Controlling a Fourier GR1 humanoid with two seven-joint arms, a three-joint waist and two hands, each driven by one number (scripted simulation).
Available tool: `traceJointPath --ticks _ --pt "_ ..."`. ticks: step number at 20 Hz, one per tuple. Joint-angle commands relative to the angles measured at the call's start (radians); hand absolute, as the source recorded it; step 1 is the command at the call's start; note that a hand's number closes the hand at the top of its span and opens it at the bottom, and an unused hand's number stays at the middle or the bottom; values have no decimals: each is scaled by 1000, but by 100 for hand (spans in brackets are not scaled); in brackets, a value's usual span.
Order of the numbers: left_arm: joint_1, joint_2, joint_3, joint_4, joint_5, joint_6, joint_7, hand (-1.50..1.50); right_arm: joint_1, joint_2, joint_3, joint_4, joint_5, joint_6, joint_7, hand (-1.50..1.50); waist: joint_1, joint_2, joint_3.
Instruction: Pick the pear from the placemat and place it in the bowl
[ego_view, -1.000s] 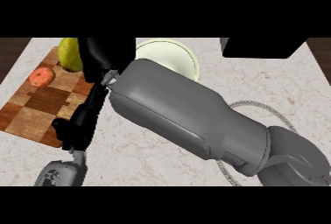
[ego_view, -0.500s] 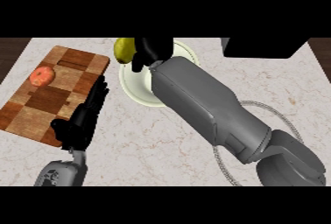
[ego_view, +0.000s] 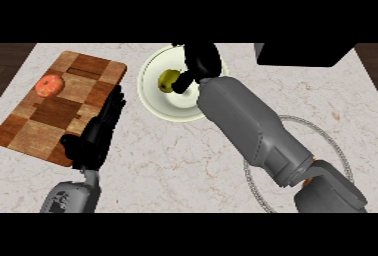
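Observation:
The yellow-green pear (ego_view: 169, 80) is over the inside of the white bowl (ego_view: 159, 105), at the counter's far middle. My right hand (ego_view: 201, 57) reaches in from the bowl's far right side, open, with only its thumb by the pear's right side. Whether the pear rests on the bowl's floor I cannot tell. The brown chequered placemat (ego_view: 55, 112) lies at the left. My left hand (ego_view: 97, 136) is open, fingers straight, over the placemat's right edge.
A reddish-orange round fruit (ego_view: 49, 86) sits on the placemat's far part. A black box (ego_view: 303, 54) stands at the far right. A thin wire ring (ego_view: 331, 145) lies on the marble counter at the right, partly under my right forearm.
My right hand carried the pear from the placemat's far corner rightwards to the bowl and lowered it inside. The left hand stayed in place.

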Motion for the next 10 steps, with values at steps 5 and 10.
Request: traceJointPath --ticks 5,10 --pt "-10 -2 20 -3 18 -8 28 0 76 4 -125 -15 -128 12 -282 -150 3 -4 1" --pt "-3 -18 0 0 -23 18 2 0 33 -30 -245 -32 -170 -80 -404 -150 -6 -5 1"
